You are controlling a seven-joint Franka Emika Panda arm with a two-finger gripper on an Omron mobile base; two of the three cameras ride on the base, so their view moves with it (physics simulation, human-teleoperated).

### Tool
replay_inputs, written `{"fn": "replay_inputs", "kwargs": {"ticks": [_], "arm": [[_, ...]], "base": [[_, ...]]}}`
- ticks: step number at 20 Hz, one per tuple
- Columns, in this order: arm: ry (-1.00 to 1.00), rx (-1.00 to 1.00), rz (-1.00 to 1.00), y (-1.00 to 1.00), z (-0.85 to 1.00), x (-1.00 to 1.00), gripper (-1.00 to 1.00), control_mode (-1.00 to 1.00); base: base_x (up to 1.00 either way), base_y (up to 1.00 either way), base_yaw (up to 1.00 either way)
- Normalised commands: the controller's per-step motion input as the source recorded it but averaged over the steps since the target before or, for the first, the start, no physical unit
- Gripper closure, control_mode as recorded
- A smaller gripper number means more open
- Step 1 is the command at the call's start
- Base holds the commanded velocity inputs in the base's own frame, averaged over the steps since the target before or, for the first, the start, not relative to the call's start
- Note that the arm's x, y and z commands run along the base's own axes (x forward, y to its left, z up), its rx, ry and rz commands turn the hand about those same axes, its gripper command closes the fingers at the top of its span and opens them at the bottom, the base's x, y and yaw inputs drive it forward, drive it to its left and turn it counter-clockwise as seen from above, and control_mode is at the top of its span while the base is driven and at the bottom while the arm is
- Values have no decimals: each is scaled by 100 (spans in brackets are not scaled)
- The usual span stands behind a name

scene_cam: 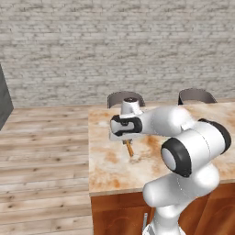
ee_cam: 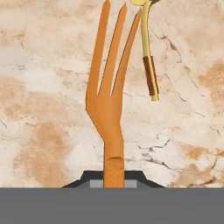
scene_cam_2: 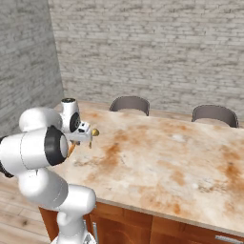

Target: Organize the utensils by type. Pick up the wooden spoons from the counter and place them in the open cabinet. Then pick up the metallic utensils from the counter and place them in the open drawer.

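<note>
The orange wooden fork-shaped utensil (ee_cam: 109,100) sits in the grip of the gripper (ee_cam: 114,175): the jaws are clenched on the part of its handle nearer the tines, and its long axis runs straight out from the jaws, three tines pointing away from the hand over the marbled counter (ee_cam: 48,131). From the left base view the same wooden piece (scene_cam: 130,148) hangs below the hand, low over the near left part of the counter (scene_cam: 110,170); whether its tip touches the stone I cannot tell.

Just beside the tines, on the right side in the hand view, lies a second utensil, a pale yellow handle with a brown band (ee_cam: 149,70), roughly parallel to the fork and apart from it. From the right base view a small rounded golden end (scene_cam_2: 95,132) shows just past the gripper (scene_cam_2: 83,136), perhaps that piece.

With the handle in line with the jaws, the lift probably needs a straight rise first so the tines come away without dragging the neighbour.

Two chair backs (scene_cam: 125,97) stand on the far side of the counter, before the brick wall (scene_cam: 114,41).
</note>
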Motion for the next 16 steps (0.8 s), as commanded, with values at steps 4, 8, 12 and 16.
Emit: {"fn": "replay_inputs", "kwargs": {"ticks": [4, 8, 12, 16], "arm": [[0, 0, 19, 0, 93, -17, 100, -100], [0, 0, 22, 0, 80, -19, 100, -100], [-2, 0, 39, -12, 64, -21, 100, -100], [-8, 0, 36, -8, 55, -28, 100, -100]], "base": [[0, 0, 0], [0, 0, 0], [0, 0, 0], [0, 0, 0]]}}
